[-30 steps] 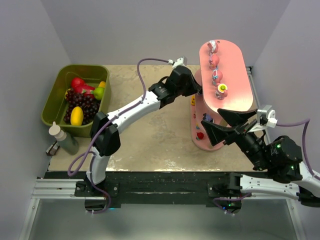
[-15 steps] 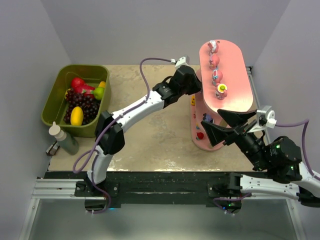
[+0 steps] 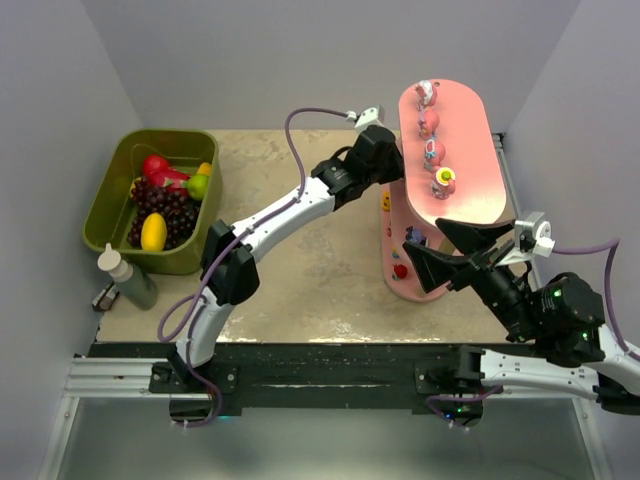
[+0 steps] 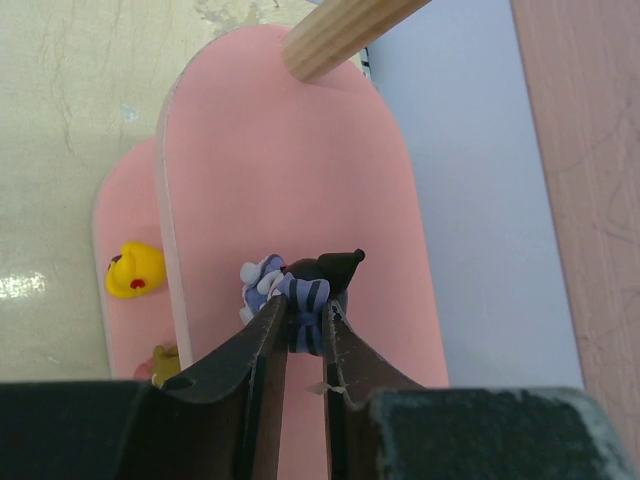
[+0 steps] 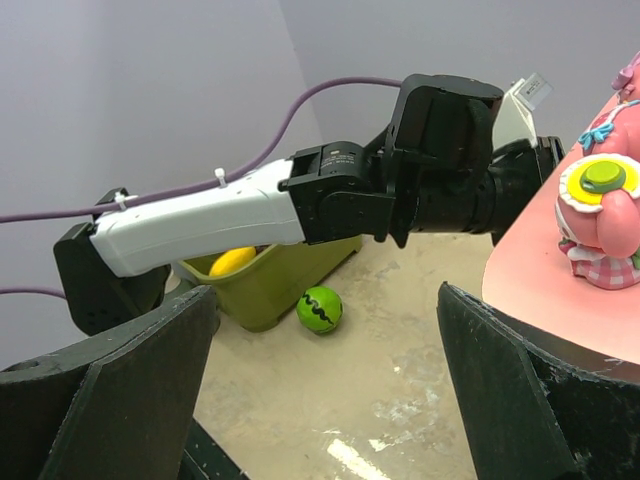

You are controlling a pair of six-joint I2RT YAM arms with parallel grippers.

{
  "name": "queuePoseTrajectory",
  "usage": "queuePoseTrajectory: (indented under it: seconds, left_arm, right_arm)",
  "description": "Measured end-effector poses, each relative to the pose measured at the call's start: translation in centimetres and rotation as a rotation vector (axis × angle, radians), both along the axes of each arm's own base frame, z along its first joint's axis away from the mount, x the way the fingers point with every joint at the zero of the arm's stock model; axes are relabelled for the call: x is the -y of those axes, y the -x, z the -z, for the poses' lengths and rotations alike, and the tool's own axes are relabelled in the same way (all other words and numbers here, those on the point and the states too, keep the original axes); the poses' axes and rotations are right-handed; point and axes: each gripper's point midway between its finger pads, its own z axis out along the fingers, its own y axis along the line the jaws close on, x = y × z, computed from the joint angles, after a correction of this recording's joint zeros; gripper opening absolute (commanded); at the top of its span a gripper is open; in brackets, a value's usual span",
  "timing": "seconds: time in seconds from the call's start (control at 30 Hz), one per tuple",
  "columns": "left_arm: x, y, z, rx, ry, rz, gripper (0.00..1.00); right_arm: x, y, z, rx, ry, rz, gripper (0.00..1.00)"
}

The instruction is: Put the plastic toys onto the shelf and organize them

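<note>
Where the arm bases sit at the near edge, the right end effector [image 3: 425,238] comes first. Its 2 fingers are spread wide with nothing between them, just in front of the near end of the shelf [image 3: 468,150]. A bottle [image 3: 122,272] stands at the near-left corner of the surface [image 3: 300,270]. Below the shelf's top board, at its near end, a red toy [image 3: 400,270] and a dark blue toy [image 3: 415,238] show. Farther in, the left end effector [image 4: 304,312] reaches under the top board from the left. Its fingers are drawn narrow and pinch a striped toy [image 4: 320,272], dark with blue-purple bands, over the middle board. I cannot tell whether the toy touches that board. A duck [image 4: 135,270] sits on the board below, left of the fingers. A tan post [image 4: 340,30] rises at the middle board's far end. On the top board, 4 pink toys [image 3: 433,150] stand in a row along the left edge, running toward the far end. At far left, a bin [image 3: 110,190] holds fruit [image 3: 165,205], and a green ball [image 5: 318,310] lies just beside it.
</note>
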Motion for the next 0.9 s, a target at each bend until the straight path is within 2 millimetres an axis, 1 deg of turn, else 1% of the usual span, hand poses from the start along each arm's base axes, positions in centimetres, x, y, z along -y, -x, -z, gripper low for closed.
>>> queuePoseTrajectory:
  seconds: [0.37,0.53,0.77,0.9]
  left_arm:
    - [0.03,-0.21,0.09,0.015,-0.021,0.012,0.28]
    - [0.04,-0.23,0.16,0.014,-0.023,0.018,0.35]
    - [-0.14,-0.46,0.18,0.013,-0.022,0.017,0.38]
    - [-0.28,-0.62,0.2,0.013,-0.022,0.013,0.41]
  right_arm:
    - [-0.13,-0.04,0.29,-0.002,0.007,0.0,0.95]
    - [-0.12,-0.04,0.28,-0.002,0.007,0.001,0.95]
    - [-0.12,-0.04,0.28,-0.002,0.007,0.001,0.95]
    - [-0.12,-0.05,0.29,-0.002,0.007,0.001,0.96]
